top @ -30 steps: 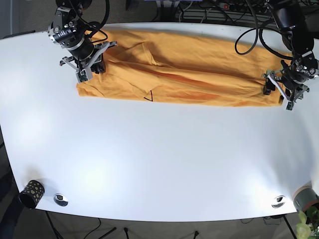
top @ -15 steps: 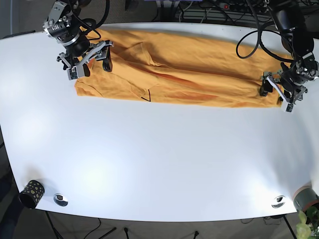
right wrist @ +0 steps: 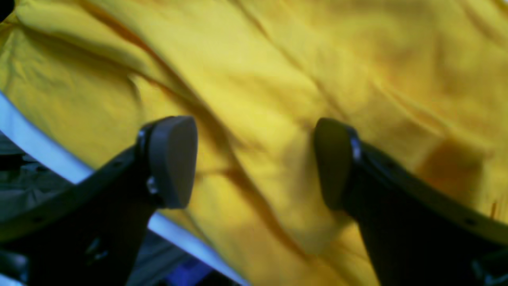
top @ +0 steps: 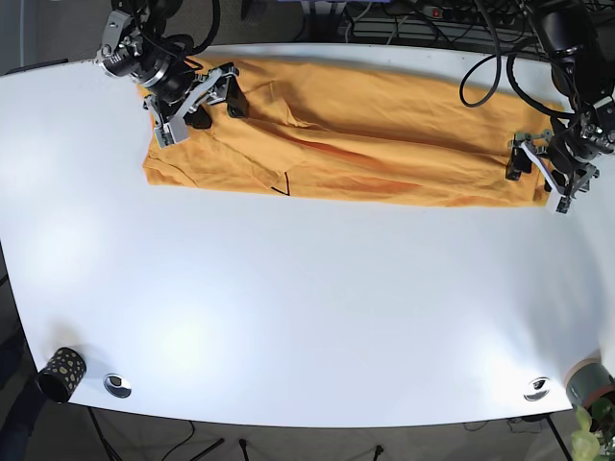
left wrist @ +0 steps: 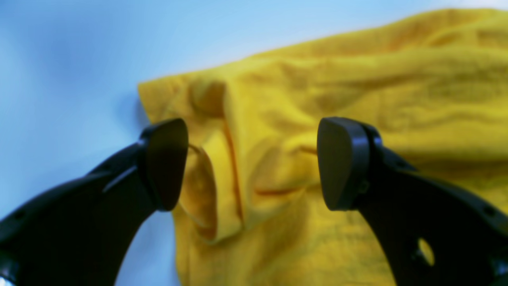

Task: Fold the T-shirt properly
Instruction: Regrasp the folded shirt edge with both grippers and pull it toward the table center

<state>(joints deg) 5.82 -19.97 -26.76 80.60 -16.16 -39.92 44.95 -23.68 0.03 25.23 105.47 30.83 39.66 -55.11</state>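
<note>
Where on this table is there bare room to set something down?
The broad white table between the T-shirt and the near edge is bare, bordered by a spotted cup near one front corner. The far strip is crowded by shirt, left tool and right tool.

White bench carries an orange T-shirt folded lengthwise along its far edge; near corners hold a spotted cup and two metal discs.
</note>
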